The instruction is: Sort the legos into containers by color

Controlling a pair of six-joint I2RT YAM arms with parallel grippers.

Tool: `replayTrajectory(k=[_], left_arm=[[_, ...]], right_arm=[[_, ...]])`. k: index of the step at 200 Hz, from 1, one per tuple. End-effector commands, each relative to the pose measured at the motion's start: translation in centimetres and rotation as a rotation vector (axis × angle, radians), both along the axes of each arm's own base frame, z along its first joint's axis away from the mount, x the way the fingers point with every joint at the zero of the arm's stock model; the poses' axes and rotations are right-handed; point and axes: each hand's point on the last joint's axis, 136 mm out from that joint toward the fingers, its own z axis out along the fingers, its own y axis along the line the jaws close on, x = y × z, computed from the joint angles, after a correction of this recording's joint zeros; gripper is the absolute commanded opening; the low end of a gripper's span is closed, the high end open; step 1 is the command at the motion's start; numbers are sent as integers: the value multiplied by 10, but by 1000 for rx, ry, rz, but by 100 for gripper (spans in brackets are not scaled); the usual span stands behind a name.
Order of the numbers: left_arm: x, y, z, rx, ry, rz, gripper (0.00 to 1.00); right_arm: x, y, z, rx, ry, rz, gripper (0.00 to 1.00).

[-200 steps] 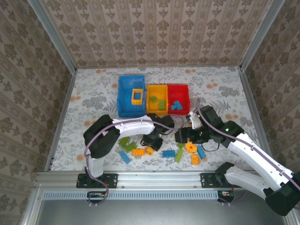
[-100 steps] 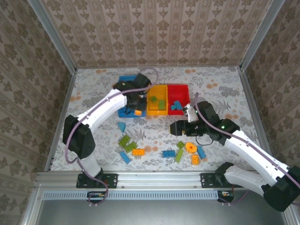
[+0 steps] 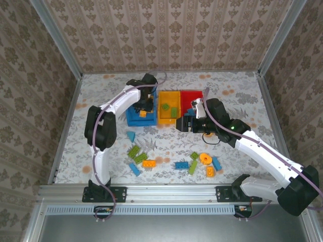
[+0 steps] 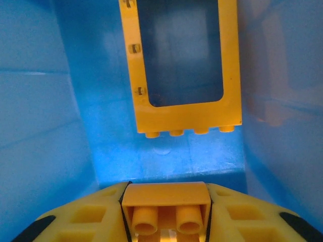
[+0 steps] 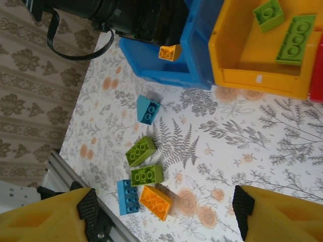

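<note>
Overhead view from high behind; wrist views nearer, all sharing the blue bin (image 3: 137, 121)

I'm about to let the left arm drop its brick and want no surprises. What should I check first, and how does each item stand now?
1. Left jaws shut on the small orange plastic brick: ok.
2. Brick held over the large blue plastic bin, between its walls: ok.
3. Colour match: the orange-yellow rectangular plastic frame lies in that bin: ok.
4. Landing spot: bare blue floor shows between brick and frame: ok.
5. Right jaws open, empty, apart from the blue bin: ok.
</note>
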Motion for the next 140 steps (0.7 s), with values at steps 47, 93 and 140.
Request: replayTrajectory(k=[47, 93, 140], left_arm=[[-8, -2, 11, -33, -3, -16, 54], [-14, -4, 66, -91, -104, -3, 55], [-65, 32, 124, -200, -211, 142, 61]], right_arm=[[3, -10, -9, -77, 17, -39, 76], [9, -14, -8, -133, -9, -41, 75], [-1, 50, -32, -277, -61, 167, 74]])
